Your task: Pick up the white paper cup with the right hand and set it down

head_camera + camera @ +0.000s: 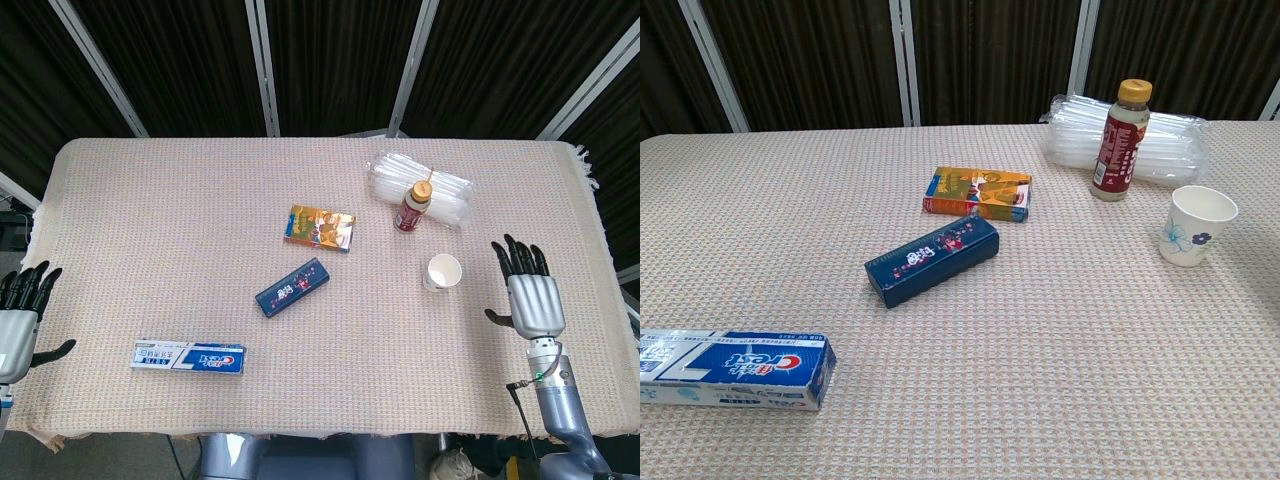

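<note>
White paper cup (442,271) stands upright on the right part of the table (150,220), with its open mouth up and a small blue flower print on its side, which shows only in the chest view. Nothing touches it. The right hand (530,293) hovers above the table near the cup, further to the right, with its dark fingers (515,256) stretched apart and its thumb pointing toward the cup; it holds nothing. The chest view does not show this hand at all.

The left hand (20,315) is at the left edge of the table, partly cut off by the frame; its fingers are spread and empty too.

Behind the cup stands a red bottle (413,207) with a tan cap, just in front of a clear plastic pack (445,190) whose content is hard to make out. Near the middle lie an orange box (320,227) and a dark blue box (292,287), well apart from the cup. A toothpaste box (188,356) lies at the front left; in the chest view its left end is cut off.
</note>
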Tool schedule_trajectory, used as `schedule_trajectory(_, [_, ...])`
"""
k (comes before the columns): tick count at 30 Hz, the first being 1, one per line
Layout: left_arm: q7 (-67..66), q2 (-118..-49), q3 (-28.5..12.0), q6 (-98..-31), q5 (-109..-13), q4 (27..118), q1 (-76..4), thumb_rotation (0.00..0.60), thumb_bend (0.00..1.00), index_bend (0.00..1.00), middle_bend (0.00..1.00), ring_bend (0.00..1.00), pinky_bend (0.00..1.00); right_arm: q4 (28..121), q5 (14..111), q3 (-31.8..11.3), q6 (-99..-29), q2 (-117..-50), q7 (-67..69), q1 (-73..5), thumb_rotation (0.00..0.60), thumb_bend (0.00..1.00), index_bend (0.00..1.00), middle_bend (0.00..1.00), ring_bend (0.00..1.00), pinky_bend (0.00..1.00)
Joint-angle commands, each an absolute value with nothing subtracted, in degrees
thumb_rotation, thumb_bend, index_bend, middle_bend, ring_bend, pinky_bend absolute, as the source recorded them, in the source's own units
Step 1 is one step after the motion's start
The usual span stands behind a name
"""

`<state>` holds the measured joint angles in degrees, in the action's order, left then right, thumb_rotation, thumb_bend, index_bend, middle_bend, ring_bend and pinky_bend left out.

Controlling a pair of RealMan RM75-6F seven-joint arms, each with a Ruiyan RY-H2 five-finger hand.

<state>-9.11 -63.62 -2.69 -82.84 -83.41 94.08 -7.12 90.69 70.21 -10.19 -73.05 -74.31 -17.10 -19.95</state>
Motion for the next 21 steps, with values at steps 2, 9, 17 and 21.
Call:
schedule_trajectory(2, [-9.0, -63.6, -2.7, -82.9, -83.5, 94.0, -7.1, 0.600, 0.00, 0.00, 0.00, 0.00, 0.00, 90.7, 70.2, -10.2, -73.1, -74.3, -17.1, -20.0, 0.600, 0.13, 0.04, 0.00, 0.00, 0.00])
schedule_trajectory(9, [-9.0, -63.6, -2.6, -83.2, -83.7, 93.9, -6.9, 0.600, 0.00, 0.00, 0.00, 0.00, 0.00, 91.2, 70.8, -10.2, -73.4, -74.2, -16.4, -19.9, 0.600, 0.12, 0.03, 0.00, 0.00, 0.00])
schedule_trajectory(17, [-9.0, -63.5, -2.6, -82.8, -83.6, 93.9, -7.1, 0.600, 0.00, 0.00, 0.00, 0.00, 0.00, 93.3, 69.9, -10.7, -71.8, -74.0, -18.9, -21.3, 0.600, 0.10, 0.05, 0.00, 0.00, 0.00])
schedule_trajectory(21, [-9.1, -63.4, -2.6, -82.8, -83.7, 94.1, -7.1, 0.600, 0.00, 0.00, 0.00, 0.00, 0.00, 96.1, 66.6, -11.5, -69.1, -72.9, -23.4, -23.1, 0.600, 0.10, 0.08, 0.00, 0.00, 0.00])
